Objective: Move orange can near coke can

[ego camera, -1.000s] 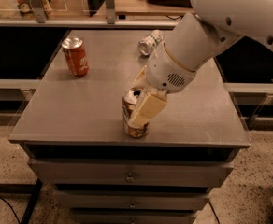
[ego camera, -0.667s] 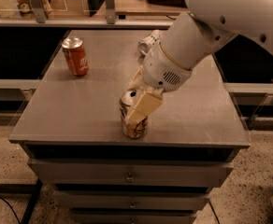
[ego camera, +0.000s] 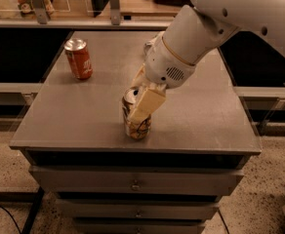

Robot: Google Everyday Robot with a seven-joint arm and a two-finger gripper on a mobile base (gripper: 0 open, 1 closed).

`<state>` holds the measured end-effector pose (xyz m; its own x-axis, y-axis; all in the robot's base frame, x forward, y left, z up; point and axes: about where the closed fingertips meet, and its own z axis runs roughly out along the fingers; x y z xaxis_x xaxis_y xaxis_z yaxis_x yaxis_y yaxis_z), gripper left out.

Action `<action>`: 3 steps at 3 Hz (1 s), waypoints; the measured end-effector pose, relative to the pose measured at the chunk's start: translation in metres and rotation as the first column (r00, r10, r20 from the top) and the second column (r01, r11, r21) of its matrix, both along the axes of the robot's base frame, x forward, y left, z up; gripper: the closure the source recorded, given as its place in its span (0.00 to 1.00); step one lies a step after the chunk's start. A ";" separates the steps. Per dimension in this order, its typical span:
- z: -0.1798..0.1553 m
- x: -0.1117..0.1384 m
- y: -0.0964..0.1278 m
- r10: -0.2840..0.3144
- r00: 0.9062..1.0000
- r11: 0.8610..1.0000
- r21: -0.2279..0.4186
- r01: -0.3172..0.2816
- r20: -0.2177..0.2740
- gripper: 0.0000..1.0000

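The orange can (ego camera: pixel 137 126), golden-tan with cream and dark markings, is near the table's front edge, at or just above the surface. My gripper (ego camera: pixel 141 100) reaches down from the upper right and is shut on the can's upper part, one cream finger (ego camera: pixel 146 106) across its front. The coke can (ego camera: pixel 79 58), red-orange with a silver top, stands upright at the far left of the table, well apart from the orange can.
The grey table (ego camera: pixel 206 126) sits on a drawer cabinet (ego camera: pixel 132 184). A silvery can (ego camera: pixel 150 45) is mostly hidden behind my arm at the back. A rail with clutter runs behind the table.
My gripper has shifted a little to the left with the orange can in it. The coke can has not moved.
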<state>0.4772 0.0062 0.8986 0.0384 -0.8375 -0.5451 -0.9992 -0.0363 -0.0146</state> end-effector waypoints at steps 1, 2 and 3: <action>0.011 0.019 0.001 0.001 1.000 1.000 -0.001 -0.001 0.015 0.70; 0.024 0.048 0.006 0.007 0.999 1.000 -0.012 -0.007 0.033 0.74; 0.036 0.077 0.018 0.022 0.999 0.999 -0.025 -0.021 0.049 0.89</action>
